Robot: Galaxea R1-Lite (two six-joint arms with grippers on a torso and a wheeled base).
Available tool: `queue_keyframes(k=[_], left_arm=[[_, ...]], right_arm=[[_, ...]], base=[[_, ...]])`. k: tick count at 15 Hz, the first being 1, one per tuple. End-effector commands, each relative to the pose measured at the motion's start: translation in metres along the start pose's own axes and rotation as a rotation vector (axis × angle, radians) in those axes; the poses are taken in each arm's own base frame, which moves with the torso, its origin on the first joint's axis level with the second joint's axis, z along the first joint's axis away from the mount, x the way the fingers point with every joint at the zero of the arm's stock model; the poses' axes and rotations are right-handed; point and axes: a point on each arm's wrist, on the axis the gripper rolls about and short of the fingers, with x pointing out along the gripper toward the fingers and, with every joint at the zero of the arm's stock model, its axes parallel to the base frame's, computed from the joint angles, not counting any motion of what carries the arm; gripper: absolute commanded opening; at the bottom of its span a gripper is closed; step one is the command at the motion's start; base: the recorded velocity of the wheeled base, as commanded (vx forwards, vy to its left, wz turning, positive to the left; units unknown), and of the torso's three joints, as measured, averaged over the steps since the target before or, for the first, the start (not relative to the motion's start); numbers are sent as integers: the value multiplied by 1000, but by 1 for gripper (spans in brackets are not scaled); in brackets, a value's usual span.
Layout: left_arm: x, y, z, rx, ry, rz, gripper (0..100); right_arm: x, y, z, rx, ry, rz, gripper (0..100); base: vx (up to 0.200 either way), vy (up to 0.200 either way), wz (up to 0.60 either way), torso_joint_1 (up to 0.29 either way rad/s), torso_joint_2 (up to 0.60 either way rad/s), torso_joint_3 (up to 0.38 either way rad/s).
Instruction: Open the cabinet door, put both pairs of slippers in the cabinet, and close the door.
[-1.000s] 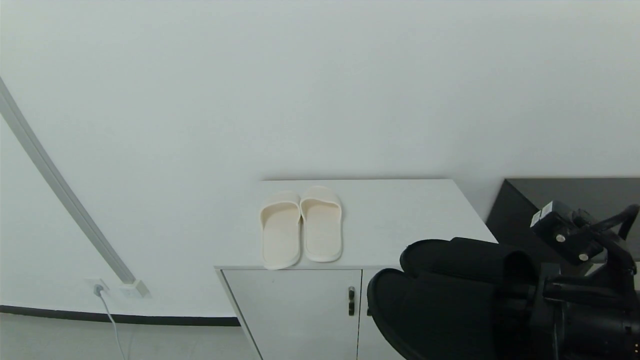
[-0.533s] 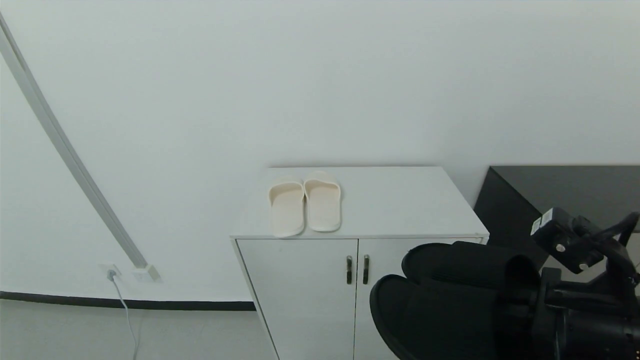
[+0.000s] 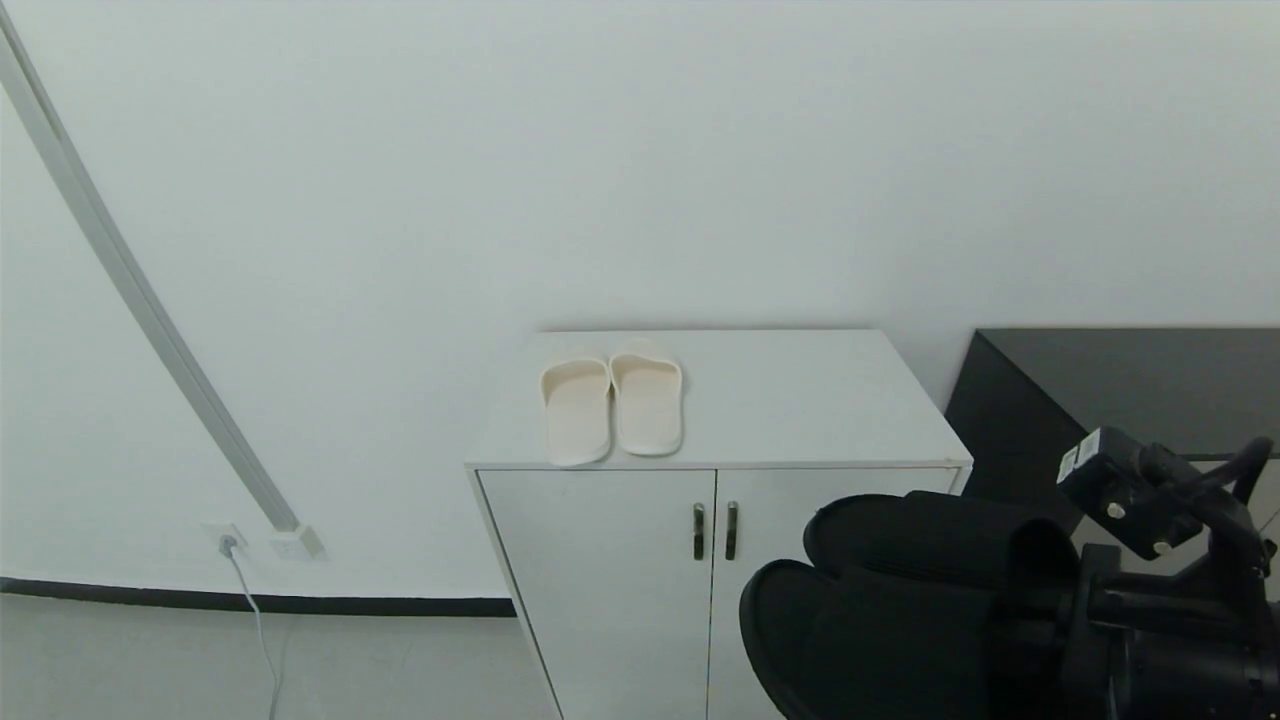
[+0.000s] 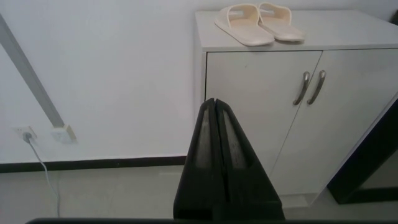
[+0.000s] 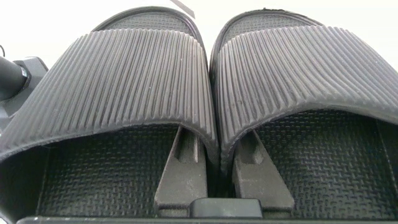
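A white cabinet (image 3: 800,400) stands against the wall, its two doors (image 3: 600,590) shut, with dark handles (image 3: 715,531) at the middle seam. A cream pair of slippers (image 3: 612,405) lies side by side on its top, near the front left edge. My right gripper (image 5: 214,146) is shut on a black ribbed pair of slippers (image 3: 900,590), one finger inside each slipper pinching their inner walls together; the pair hangs in front of the right door. My left gripper (image 4: 215,104) is shut and holds nothing, well short of the cabinet (image 4: 261,106), facing the left door.
A black table (image 3: 1120,380) stands right of the cabinet. On the wall to the left are a slanted grey conduit (image 3: 130,290) and a socket (image 3: 228,545) with a cable hanging to the floor. Open floor lies left of and before the cabinet.
The whole head picture has shifted: the camera drew back, so more of the cabinet doors and both handles show. The black slippers stay in the right gripper.
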Motion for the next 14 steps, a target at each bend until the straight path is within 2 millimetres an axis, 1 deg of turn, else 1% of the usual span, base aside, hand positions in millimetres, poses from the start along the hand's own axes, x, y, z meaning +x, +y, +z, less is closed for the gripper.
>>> queue_keyframes(k=[1, 6, 12, 13, 14], left_arm=[[0, 0, 0, -2, 1, 0, 0], [0, 0, 0, 3, 2, 3, 0], [0, 0, 0, 0, 1, -1, 0], [0, 0, 0, 0, 1, -6, 100], [0, 0, 0, 6, 2, -10, 100]], right_arm=[[1, 0, -1, 0, 6, 0, 0], [2, 0, -3, 0, 12, 0, 0], [0, 1, -2, -4, 6, 5, 0], [0, 1, -2, -11, 8, 6, 0], [1, 1, -3, -15, 11, 7, 0]], base=[[0, 0, 0, 0, 0, 0], [0, 0, 0, 0, 0, 0], [0, 0, 0, -139, 334, 185], [0, 0, 0, -183, 413, 237], [0, 0, 0, -207, 481, 271]])
